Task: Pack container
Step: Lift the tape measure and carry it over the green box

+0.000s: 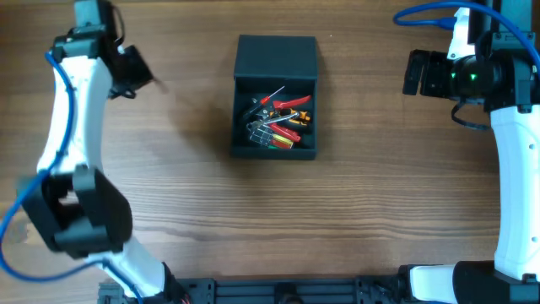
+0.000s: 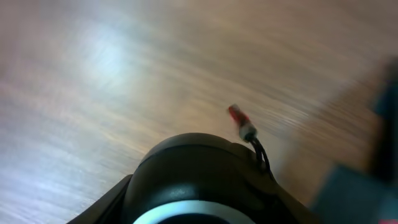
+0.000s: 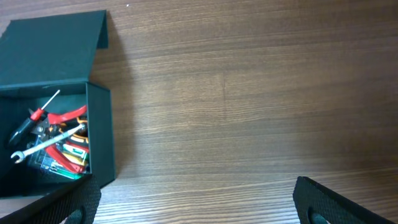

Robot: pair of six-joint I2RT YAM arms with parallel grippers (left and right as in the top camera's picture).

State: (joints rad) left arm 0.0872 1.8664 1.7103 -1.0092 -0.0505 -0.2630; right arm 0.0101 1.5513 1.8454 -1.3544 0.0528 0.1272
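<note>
The dark teal container [image 1: 275,153] stands open at the table's middle, its flat lid [image 1: 277,56] folded back on the far side. Inside lie several hand tools [image 1: 278,120]: red-handled pliers, a screwdriver and a wrench. My left gripper [image 1: 135,72] hangs above bare table far left of the box; its fingers do not show clearly. The left wrist view is blurred and shows mostly tabletop, with the black round object I hold at the bottom. My right gripper [image 1: 415,73] is right of the box. In the right wrist view its jaws [image 3: 199,208] are wide open and empty, with the container [image 3: 101,137] and tools [image 3: 53,140] at the left.
Bare wooden tabletop [image 1: 380,194] surrounds the box. A small red-tipped connector [image 2: 241,123] on a black cable sticks out from the object in my left gripper. The arm bases stand at the front edge [image 1: 278,291].
</note>
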